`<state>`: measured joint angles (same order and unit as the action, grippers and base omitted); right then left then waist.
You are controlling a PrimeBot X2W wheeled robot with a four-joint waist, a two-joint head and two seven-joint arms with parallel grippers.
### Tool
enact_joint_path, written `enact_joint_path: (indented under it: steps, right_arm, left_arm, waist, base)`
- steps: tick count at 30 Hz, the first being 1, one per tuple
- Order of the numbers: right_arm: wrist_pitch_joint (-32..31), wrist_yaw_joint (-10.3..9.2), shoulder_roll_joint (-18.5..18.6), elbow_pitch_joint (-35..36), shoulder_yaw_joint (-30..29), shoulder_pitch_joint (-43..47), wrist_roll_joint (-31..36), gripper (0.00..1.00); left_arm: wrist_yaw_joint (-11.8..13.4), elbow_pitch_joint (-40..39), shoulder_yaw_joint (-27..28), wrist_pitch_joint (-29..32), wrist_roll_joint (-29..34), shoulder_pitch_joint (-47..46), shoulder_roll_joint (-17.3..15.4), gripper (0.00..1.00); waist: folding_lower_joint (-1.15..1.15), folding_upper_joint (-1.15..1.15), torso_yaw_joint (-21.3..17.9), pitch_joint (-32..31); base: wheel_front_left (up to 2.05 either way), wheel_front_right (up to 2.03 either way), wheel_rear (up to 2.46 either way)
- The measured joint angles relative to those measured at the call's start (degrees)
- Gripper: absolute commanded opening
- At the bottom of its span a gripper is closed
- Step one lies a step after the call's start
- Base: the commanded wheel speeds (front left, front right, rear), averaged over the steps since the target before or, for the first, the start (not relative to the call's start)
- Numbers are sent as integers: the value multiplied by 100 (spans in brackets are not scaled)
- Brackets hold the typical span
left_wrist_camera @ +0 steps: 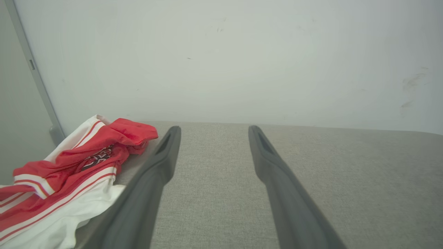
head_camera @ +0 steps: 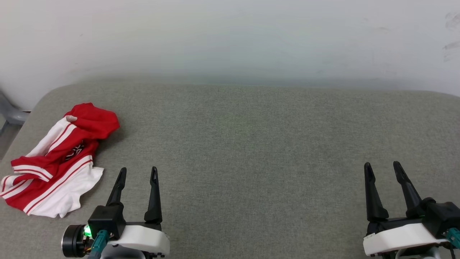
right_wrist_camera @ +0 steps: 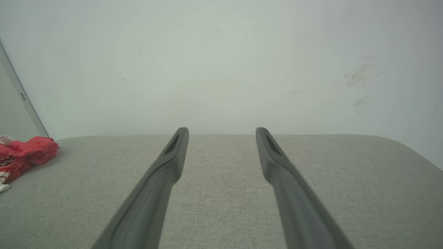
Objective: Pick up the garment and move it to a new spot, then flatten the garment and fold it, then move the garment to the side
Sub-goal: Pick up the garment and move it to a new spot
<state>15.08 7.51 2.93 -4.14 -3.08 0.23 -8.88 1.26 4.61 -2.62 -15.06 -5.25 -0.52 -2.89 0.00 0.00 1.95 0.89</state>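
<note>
A: How do the hands stand?
B: The left hand [head_camera: 138, 169] is spread wide and empty, fingers pointing forward over the grey desk [head_camera: 251, 144]. The right hand [head_camera: 381, 164] stands likewise, well apart.
A: And the garment [head_camera: 61, 162]?
B: It lies crumpled at the desk's left end, just beside the left hand, untouched.

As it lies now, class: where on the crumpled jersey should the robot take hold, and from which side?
Likely the raised red fold at the far end of the garment, pinched from above by the open left gripper, which stands nearest, on its right. That fold humps off the cushion; the white part lies flat.
</note>
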Motion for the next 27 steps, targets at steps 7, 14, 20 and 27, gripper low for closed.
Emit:
enact_joint_path:
  steps: [7, 14, 20, 27]
  right_arm:
    - [1, 0, 0, -2, 24, 14, 15, 100]
    - [1, 0, -1, -8, 54, 38, 38, 100]
    - [1, 0, -1, -5, 82, 43, 47, 100]
    - [1, 0, -1, 4, 125, 42, 89, 100]
  left_arm:
    - [2, 12, -4, 0, -35, -41, 0, 100]
    - [22, 33, 67, -1, -93, -49, -1, 100]
    - [25, 43, 137, -1, -110, -48, -1, 100]
    - [33, 47, 193, -1, -137, -58, -1, 100]
  waist:
    - [0, 0, 269, 22]
    - [0, 0, 717, 44]
    - [0, 0, 1171, 56]
    - [0, 0, 1737, 87]
  base:
    - [0, 0, 0]
    - [0, 0, 0]
    - [0, 0, 0]
    - [0, 0, 0]
